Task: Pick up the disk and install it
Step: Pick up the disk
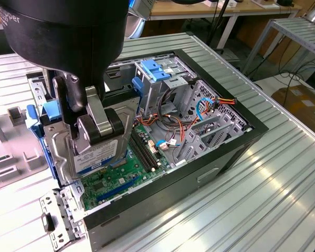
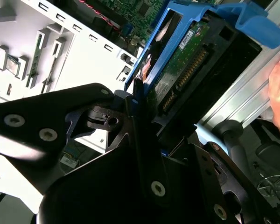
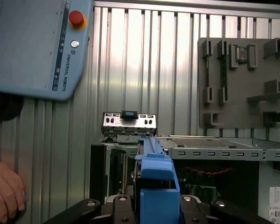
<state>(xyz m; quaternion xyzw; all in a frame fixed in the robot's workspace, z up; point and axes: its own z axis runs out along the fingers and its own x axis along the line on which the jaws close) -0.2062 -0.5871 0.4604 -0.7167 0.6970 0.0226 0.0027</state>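
My gripper is shut on the disk, a silver drive with a blue-and-white label, and holds it on edge. The disk's bright blue carrier sticks out on the exterior view's left. The disk hangs over the open computer case, above the green board and beside a grey metal cage. In the second wrist view the disk's green circuit side and blue carrier rise past the black fingers. In the first wrist view the carrier's blue edge stands over the case opening.
Inside the case a drive bay with a light-blue latch sits at the back, with cable bundles beside it. A grey fixture plate lies on the ribbed table. A teach pendant and a person's hand are close by.
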